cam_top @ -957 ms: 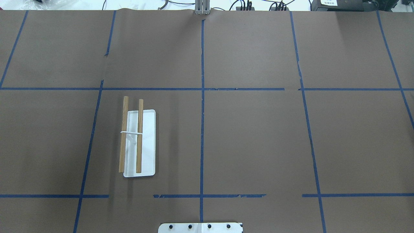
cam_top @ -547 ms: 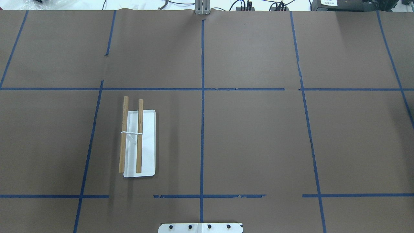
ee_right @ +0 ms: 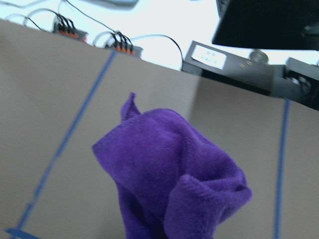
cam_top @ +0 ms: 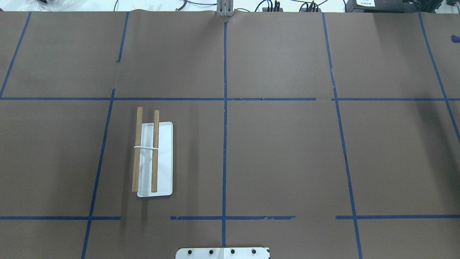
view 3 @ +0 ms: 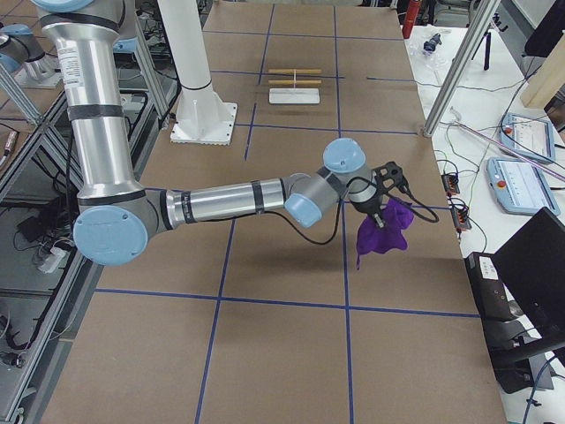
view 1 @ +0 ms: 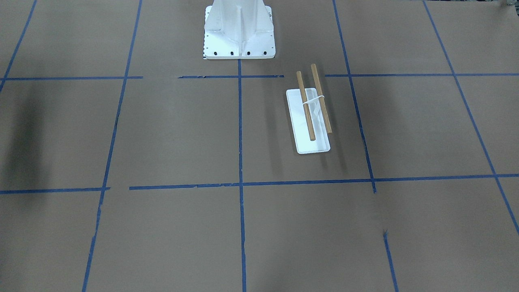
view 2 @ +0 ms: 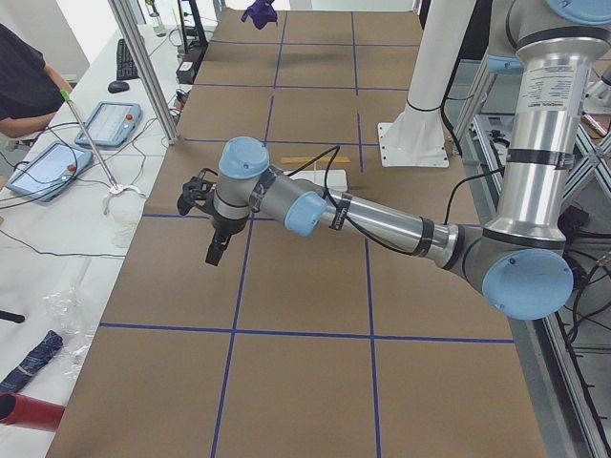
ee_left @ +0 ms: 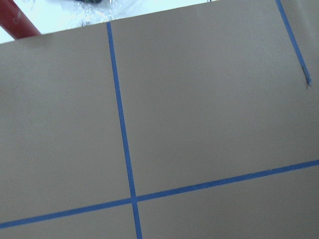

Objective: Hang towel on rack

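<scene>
The rack [cam_top: 145,151] has two light-brown wooden dowels joined by a white band, on a flat white base [cam_top: 164,162], left of the table's centre. It also shows in the front view [view 1: 320,97] and small in both side views [view 3: 295,78]. The purple towel [view 3: 381,237] hangs bunched under my right gripper [view 3: 378,210], above the table's right end, far from the rack. It fills the right wrist view [ee_right: 169,174], and its tip shows at the overhead view's right edge [cam_top: 455,37]. My left gripper [view 2: 216,253] hovers over the left end. It is open, and my right gripper is nearly closed, holding the towel.
The large white bolted pedestal [view 1: 239,28] stands at the robot's side of the table, near the rack. Blue tape lines grid the brown table cover. Tablets [view 2: 103,122], cables and an operator [view 2: 24,81] are beside the table's side opposite the robot.
The purple towel's tip has come into the overhead view at the right edge, and a shadow has spread over the table's right side. The rack has not moved.
</scene>
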### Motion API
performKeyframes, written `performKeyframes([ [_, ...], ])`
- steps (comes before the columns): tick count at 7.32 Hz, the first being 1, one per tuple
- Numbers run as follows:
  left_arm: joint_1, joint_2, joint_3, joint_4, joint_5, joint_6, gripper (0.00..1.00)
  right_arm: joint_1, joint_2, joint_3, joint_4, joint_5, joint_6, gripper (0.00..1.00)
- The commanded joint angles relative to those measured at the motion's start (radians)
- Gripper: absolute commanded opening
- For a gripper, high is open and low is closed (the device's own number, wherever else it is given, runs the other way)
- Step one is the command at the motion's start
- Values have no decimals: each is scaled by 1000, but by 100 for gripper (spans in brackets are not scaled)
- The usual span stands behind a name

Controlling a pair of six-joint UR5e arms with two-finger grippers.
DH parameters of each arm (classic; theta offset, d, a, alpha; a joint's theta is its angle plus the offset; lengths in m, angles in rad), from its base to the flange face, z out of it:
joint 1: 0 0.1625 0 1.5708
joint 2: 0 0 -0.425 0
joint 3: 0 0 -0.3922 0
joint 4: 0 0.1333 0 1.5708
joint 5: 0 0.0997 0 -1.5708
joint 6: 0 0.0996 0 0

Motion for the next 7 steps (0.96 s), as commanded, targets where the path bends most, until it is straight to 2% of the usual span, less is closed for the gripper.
performKeyframes([
  [1,151,-24,2,-310,21,-488,100,-190,87,141,-1,-93,331,0],
  [4,270,-169,0,-494,15,-969,100,-361,170,271,6,-133,525,0],
  [6,418,-333,3,-506,21,-1309,100,-571,269,319,8,-344,674,0],
  [7,489,-384,4,-507,53,-1387,100,-665,279,342,9,-441,662,0],
])
